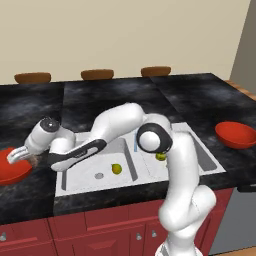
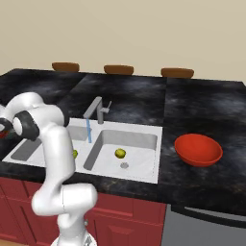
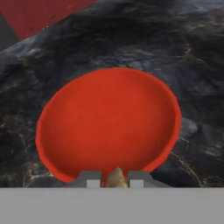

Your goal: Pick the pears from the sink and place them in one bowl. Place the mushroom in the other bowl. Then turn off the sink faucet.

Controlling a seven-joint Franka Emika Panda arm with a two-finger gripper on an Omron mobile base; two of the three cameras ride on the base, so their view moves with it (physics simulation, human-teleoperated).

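The claw (image 3: 116, 180), closed on the brown mushroom (image 3: 116, 177), hangs at the lower edge of the frame; the red bowl (image 3: 109, 122) lies directly beyond it.

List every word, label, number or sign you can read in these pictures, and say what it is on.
None: no writing, brand, number or sign can be read. The red bowls, the white sink, the grey faucet, the dark counter and the red cabinet fronts are all plain.

Bowl (image 1: 12, 170) left of sink (image 1: 75, 182), other bowl (image 1: 236, 135) right.
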